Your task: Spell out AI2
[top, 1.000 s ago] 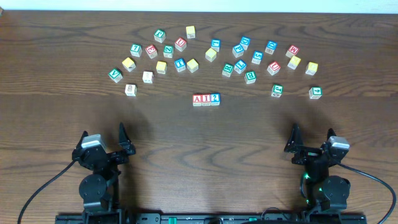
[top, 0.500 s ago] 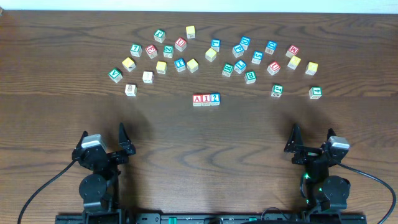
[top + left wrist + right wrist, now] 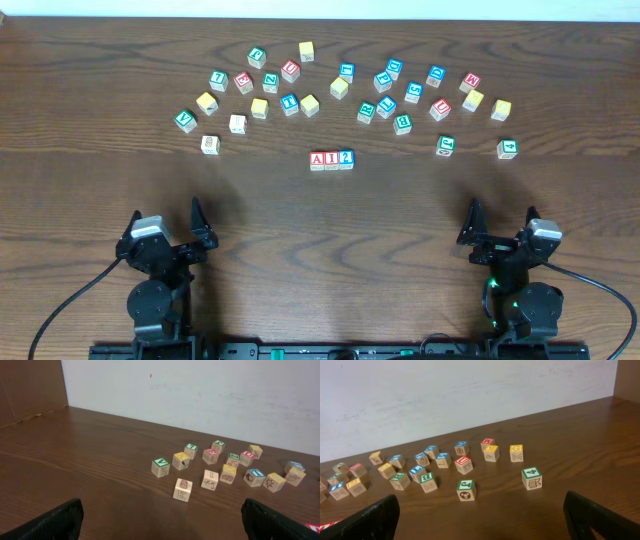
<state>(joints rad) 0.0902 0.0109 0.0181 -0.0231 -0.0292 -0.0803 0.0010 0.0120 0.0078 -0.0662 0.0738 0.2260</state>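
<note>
Three small wood cubes stand side by side in a row at the table's middle: the red A cube [image 3: 318,159], the red I cube [image 3: 332,159] and the blue 2 cube [image 3: 346,158], touching each other. My left gripper [image 3: 165,233] is open and empty near the front left, far from the row. My right gripper [image 3: 500,228] is open and empty near the front right. In the left wrist view [image 3: 161,519] a red corner of a cube [image 3: 314,527] shows at the right edge. In the right wrist view my gripper [image 3: 485,515] holds nothing.
Several other letter cubes lie scattered across the far half of the table, such as a green V cube [image 3: 185,121], a plain cube [image 3: 209,145], a green J cube [image 3: 445,146] and a green 4 cube [image 3: 507,149]. A white wall [image 3: 200,385] stands behind the table.
</note>
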